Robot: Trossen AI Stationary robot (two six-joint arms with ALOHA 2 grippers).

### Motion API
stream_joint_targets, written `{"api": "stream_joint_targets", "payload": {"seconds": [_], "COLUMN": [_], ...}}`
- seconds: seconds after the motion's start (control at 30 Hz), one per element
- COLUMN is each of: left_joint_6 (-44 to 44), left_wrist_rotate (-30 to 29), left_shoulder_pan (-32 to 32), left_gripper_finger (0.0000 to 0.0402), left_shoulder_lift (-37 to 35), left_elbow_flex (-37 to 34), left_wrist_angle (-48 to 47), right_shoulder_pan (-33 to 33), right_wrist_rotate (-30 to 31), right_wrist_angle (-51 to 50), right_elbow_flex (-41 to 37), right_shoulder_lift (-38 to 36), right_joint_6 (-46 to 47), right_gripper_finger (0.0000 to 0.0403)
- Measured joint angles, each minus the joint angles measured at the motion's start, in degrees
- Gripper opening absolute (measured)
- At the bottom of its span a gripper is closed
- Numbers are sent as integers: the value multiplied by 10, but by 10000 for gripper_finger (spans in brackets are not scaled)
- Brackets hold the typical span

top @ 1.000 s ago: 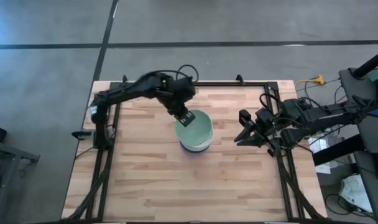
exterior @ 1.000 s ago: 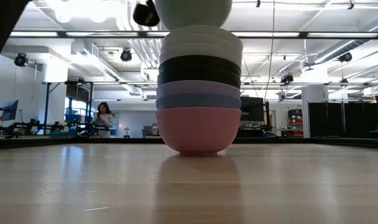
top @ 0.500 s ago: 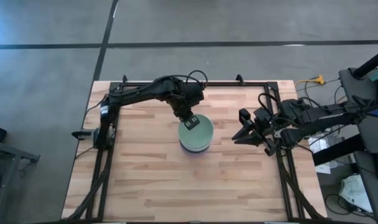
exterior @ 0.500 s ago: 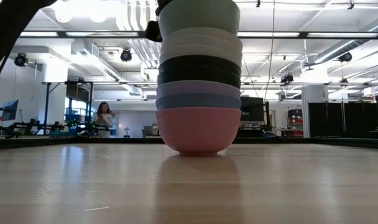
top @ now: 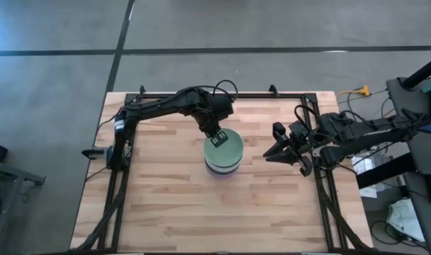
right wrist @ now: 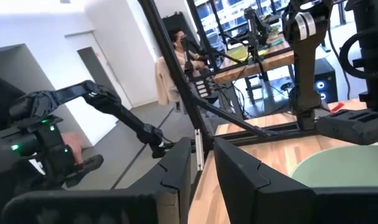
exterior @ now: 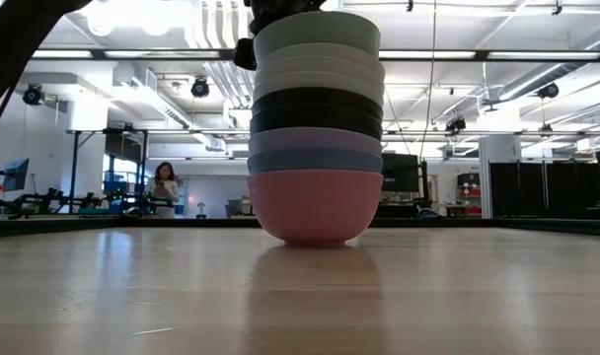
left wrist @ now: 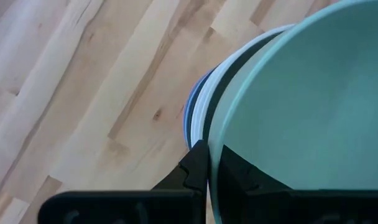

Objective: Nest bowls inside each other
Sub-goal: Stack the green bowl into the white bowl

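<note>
A stack of bowls (exterior: 316, 148) stands mid-table on its pink bottom bowl (exterior: 315, 207), with blue, lavender, black and white bowls nested above. The mint green bowl (top: 226, 146) sits on top, inside the upper white one. My left gripper (top: 217, 139) is shut on the mint bowl's rim at its far-left side. My right gripper (top: 276, 150) hovers level near the table's right edge, open, with nothing between its fingers (right wrist: 176, 168). My left gripper pinches the mint green bowl's rim (left wrist: 215, 134) on its far-left side, one finger (left wrist: 195, 165) outside the wall and the other (left wrist: 239, 177) inside. The fingers come steeply from above. The bowl sits upright and level, nested in the stack's top white bowl.
A black frame rail (top: 222, 94) runs along the table's far edge and down both sides. Bare wooden tabletop (top: 166, 198) lies around the stack. In the room beyond, a person (exterior: 165, 187) stands far off.
My left gripper has come down and a little toward the table's near right, still shut on the mint green bowl. The bowl, which hung above the stack, now sits nested in the top white bowl. The stack itself has stayed put.
</note>
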Motion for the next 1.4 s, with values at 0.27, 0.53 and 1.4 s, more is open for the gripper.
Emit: {"api": "stream_joint_targets", "payload": {"seconds": [0.27,0.53,1.4], "left_joint_6": [7,7,23], "left_wrist_rotate": [-11,-14,21], "left_shoulder_pan": [0,-7,-8], "left_gripper_finger": [0,0,140], "left_shoulder_lift": [0,0,-1], "left_elbow_flex": [-4,-37,-46], "left_wrist_angle": [4,7,34], "right_shoulder_pan": [0,0,0], "right_wrist_rotate": [0,0,0], "right_wrist_angle": [0,0,0], "right_elbow_flex": [0,0,0], "right_shoulder_lift": [0,0,0], "right_joint_6": [8,11,46], "right_gripper_finger": [68,68,68]}}
